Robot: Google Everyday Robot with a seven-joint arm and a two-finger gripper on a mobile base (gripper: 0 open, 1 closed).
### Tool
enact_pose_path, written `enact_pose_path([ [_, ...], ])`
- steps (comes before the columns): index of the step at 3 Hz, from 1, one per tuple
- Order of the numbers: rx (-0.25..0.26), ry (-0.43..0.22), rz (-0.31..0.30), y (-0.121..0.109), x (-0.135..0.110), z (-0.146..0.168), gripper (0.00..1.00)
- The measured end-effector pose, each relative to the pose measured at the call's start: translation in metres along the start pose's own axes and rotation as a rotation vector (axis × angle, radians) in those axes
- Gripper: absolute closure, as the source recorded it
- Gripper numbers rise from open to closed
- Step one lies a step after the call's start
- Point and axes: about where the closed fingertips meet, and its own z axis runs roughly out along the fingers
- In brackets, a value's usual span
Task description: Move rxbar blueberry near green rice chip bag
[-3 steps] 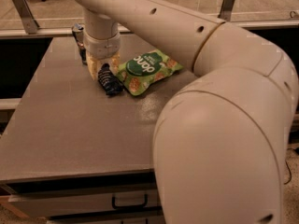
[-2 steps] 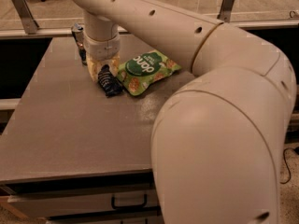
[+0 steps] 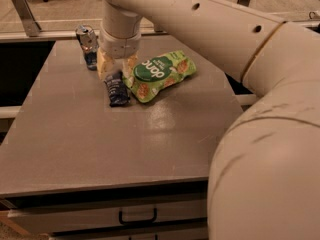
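Note:
The rxbar blueberry [image 3: 116, 88], a small dark navy wrapped bar, lies flat on the grey table [image 3: 100, 149], with its right edge touching the green rice chip bag [image 3: 161, 73]. The light green puffy bag lies just to the bar's right. My gripper [image 3: 117, 66] points down over the far end of the bar. Its two pale fingers [image 3: 104, 64] are spread, one on each side of the bar's top end. The gripper is open. The arm's wrist hides the table just behind the bar.
A silver-and-blue drink can [image 3: 88, 45] stands upright at the back left, close to my gripper's left side. My large arm [image 3: 260, 134] fills the right side of the view. A drawer handle [image 3: 137, 217] shows below the table's front edge.
The arm has swung to the right and the hand has risen. The bar has turned slightly; the bag and the can have not moved.

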Motion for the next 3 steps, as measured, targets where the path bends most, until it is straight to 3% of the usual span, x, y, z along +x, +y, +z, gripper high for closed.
enact_pose_path([
  [1,-0.02,-0.084,0.067,-0.018,0.007,-0.034,0.0],
  [2,-0.076,-0.198,0.182,-0.044,0.033,-0.076,0.0],
  [3,-0.073,-0.286,0.266,-0.088,0.039,-0.089,0.0],
])
